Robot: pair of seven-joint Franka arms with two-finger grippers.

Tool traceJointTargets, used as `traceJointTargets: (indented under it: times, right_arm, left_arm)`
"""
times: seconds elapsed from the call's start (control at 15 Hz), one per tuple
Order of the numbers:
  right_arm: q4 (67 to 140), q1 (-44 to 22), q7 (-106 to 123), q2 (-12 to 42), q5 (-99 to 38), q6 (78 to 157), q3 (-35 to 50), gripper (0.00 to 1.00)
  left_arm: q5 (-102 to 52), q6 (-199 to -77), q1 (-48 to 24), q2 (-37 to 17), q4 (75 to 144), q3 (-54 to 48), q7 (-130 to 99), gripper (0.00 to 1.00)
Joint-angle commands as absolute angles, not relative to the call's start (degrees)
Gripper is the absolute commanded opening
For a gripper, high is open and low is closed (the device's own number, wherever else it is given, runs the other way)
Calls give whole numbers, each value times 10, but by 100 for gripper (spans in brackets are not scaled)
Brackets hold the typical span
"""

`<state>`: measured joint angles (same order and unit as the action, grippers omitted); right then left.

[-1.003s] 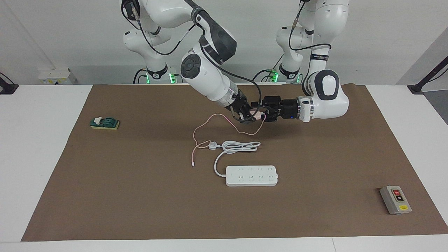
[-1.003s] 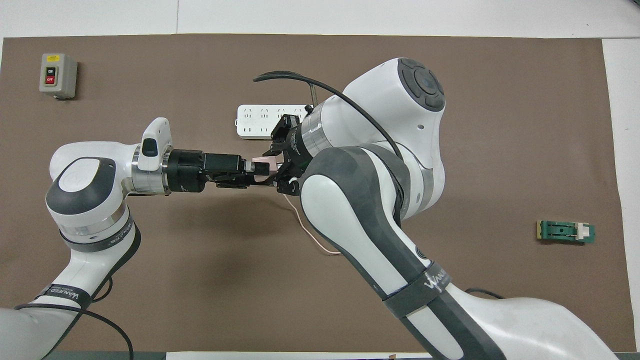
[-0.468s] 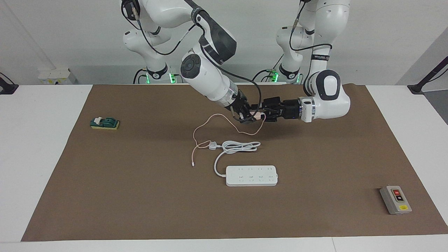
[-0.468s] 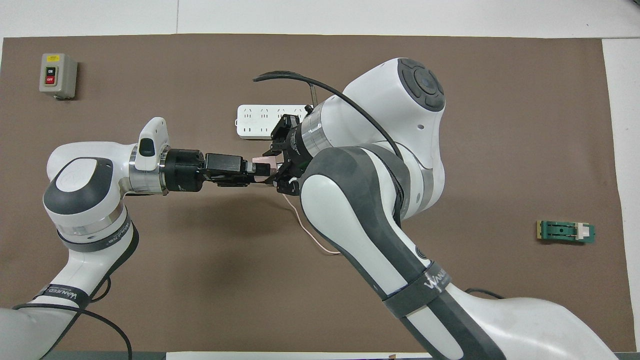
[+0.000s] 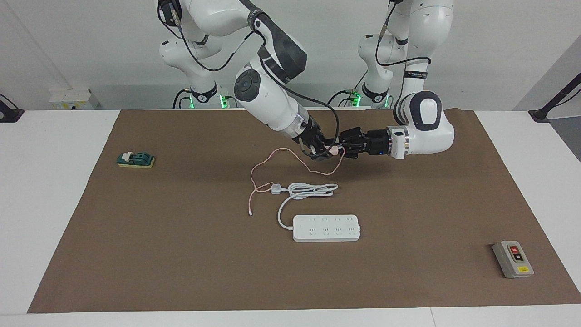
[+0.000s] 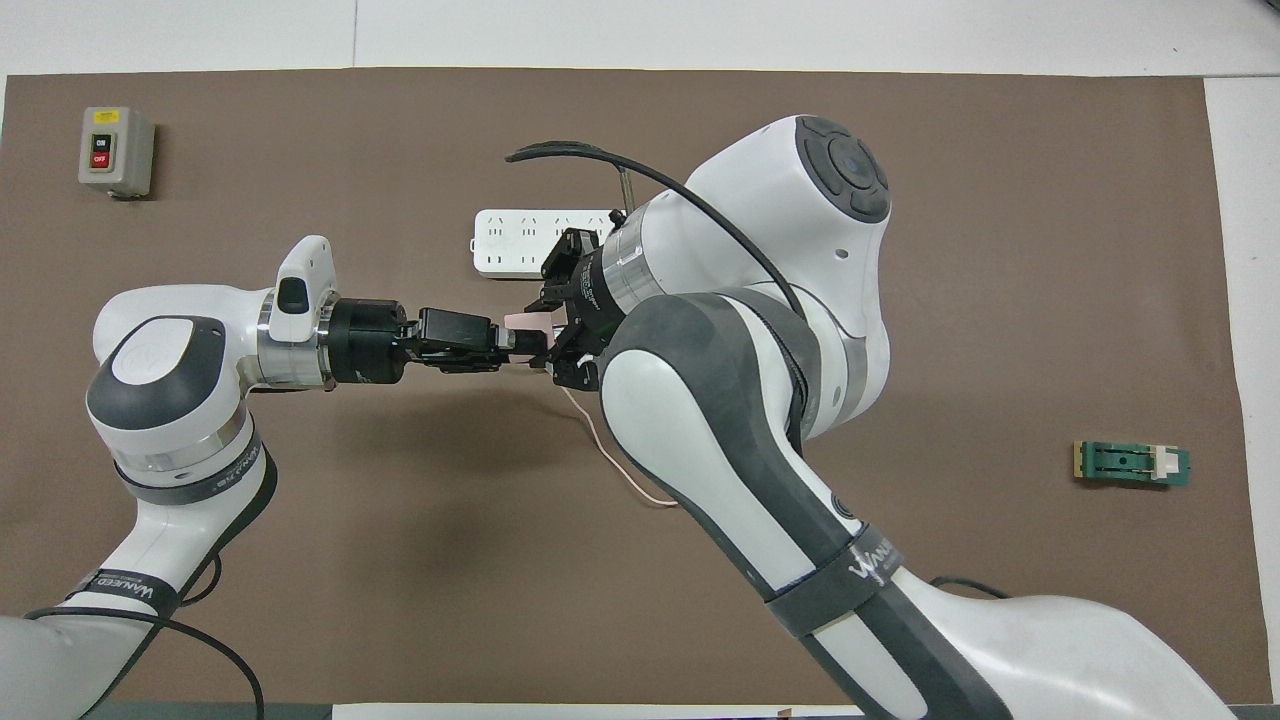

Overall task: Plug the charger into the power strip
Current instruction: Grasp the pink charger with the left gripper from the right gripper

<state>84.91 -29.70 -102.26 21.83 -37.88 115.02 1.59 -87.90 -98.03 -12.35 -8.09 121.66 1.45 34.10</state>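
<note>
Changed since a second ago: left gripper (image 5: 341, 150) stayed in place and closed on the pale pink charger (image 5: 334, 149), where the fingers stood wide before. Now pinched from both ends, that charger, up in the air between the two grippers, over bare brown mat (image 5: 181, 254) on the robots' side of the coiled white cord (image 5: 308, 190). Right gripper shut on the charger too, no change in hold. Confirmed from overhead: left gripper (image 6: 522, 343) and right gripper (image 6: 553, 340) tip to tip, a sliver of pink charger (image 6: 527, 320) showing between them.

Looks like a handover mid-exchange, or a re-grip to line up the prongs; prongs themselves hidden, so facing direction unknown. Thin pink cable (image 5: 272, 156) trailing down from the charger, looping across the mat, crossing the white three-pin plug (image 5: 275, 188) and ending loose near the power strip (image 5: 326, 227).

Progress call: charger picked up and shared, nothing plugged. Power strip flat on the mat, farther from the robots than the cord, every visible socket free. Left to do: one gripper letting go, carrying the charger over a socket, prongs down, pressing home. Grey switch box (image 5: 513, 259) and green-and-white block (image 5: 135, 159) well apart at either end, untouched.
</note>
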Motion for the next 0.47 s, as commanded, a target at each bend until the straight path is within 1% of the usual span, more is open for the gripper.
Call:
traceJointTargets:
  times: [0.0, 0.33, 0.4]
  right_arm:
    - [851, -299, -1034, 217, -381, 1153, 14, 0]
    - [851, -299, -1038, 217, -382, 1153, 14, 0]
    - [852, -298, -1055, 217, -380, 1157, 14, 85]
  left_arm:
    - [-867, -983, -115, -72, 1225, 16, 356, 0]
    - [-865, -980, -113, -72, 1222, 17, 356, 0]
    - [-862, -983, -110, -72, 1216, 18, 355, 0]
